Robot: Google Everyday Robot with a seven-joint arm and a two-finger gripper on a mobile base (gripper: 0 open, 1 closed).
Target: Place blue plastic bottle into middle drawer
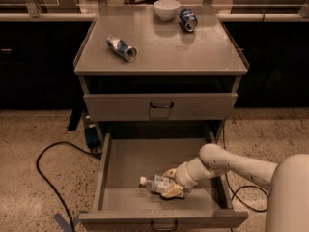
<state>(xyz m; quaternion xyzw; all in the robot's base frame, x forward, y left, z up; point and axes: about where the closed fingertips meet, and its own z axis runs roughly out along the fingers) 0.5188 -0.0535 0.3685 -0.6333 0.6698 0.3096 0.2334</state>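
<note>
The middle drawer (120, 163) is pulled wide open below the shut upper drawer (161, 106). The blue plastic bottle (155, 183) lies on its side on the drawer floor, white cap pointing left. My gripper (171, 183) reaches into the drawer from the right on a white arm, and its tan fingers (172, 192) sit on either side of the bottle's right end, now opening.
On the cabinet top lie a blue-and-silver can (121, 48) at the left, a second can (187, 19) at the back right, and a white bowl (166, 9). A black cable (46, 178) loops over the floor at the left. A small blue box (91, 134) sits beside the cabinet.
</note>
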